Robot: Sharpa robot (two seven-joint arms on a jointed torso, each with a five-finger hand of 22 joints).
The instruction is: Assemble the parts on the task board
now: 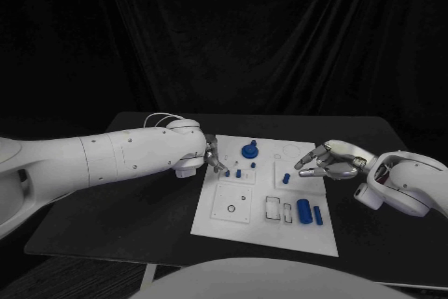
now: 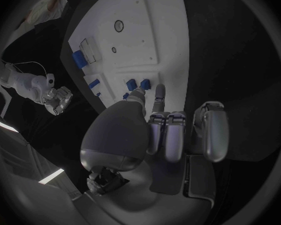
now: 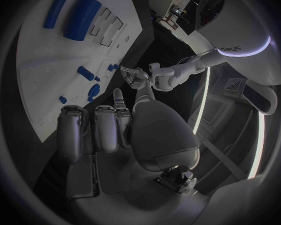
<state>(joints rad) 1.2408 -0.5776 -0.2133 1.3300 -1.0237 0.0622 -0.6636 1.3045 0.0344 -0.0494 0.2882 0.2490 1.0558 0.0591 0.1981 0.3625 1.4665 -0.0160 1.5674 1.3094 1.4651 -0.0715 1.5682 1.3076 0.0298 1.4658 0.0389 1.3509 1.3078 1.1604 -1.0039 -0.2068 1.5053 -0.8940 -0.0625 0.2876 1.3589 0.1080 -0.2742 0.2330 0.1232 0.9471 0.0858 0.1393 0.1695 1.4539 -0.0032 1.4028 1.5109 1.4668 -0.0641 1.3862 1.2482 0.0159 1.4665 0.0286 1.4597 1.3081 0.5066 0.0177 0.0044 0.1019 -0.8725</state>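
The white task board (image 1: 266, 231) lies mid-table. My left hand (image 1: 213, 158) hangs over its left edge, thumb and one finger (image 2: 159, 91) stretched down beside two small blue pegs (image 1: 232, 173) that stand in the board; I see nothing between them. A blue round knob part (image 1: 250, 150) stands further back, with another small peg (image 1: 253, 165) beside it. My right hand (image 1: 329, 162) hovers over the board's right edge, fingers loosely curved and empty, close to a blue peg (image 1: 285, 178). A thick blue cylinder (image 1: 303, 212) and a slim one (image 1: 317, 214) lie at the front right.
Near the board's front there is a square inset with a dark ring (image 1: 230, 208) and rectangular slots (image 1: 272, 208). The black table (image 1: 122, 228) spreads round the board, and a black curtain hangs behind it.
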